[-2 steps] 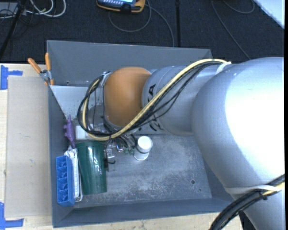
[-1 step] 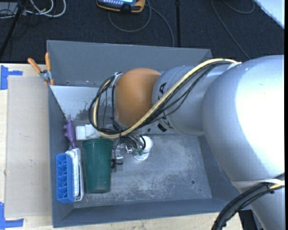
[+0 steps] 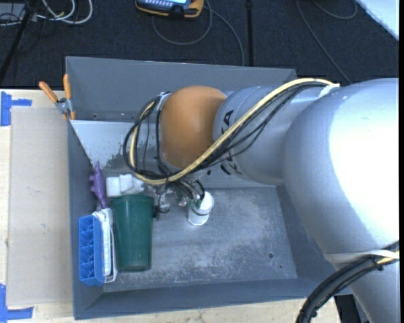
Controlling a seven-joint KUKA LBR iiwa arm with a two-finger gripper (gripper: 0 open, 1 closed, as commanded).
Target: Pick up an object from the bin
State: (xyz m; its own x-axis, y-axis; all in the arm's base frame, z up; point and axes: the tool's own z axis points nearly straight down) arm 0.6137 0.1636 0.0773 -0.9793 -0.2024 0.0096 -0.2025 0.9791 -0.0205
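Furthest left of the gripper we've got a blue tray against the bin wall. A flat white thing is wedged beside it, then a dark green cup lies on its side, one end just beside the gripper. Up-left of the gripper sit a purple bit and a white block.

The gripper itself sits low under the orange cover and cables, so honestly we can't tell if it's open or closed.

Just right of it is a small white bottle, alone on bare floor; upright or tilted, hard to say. Our guess is the pick is either cup or bottle.

Worries: the bottle looks small, round and light, so an off-centre close could tip it or roll it away. The cup looks smooth and wide, so it might slip out or get shoved into the tray.
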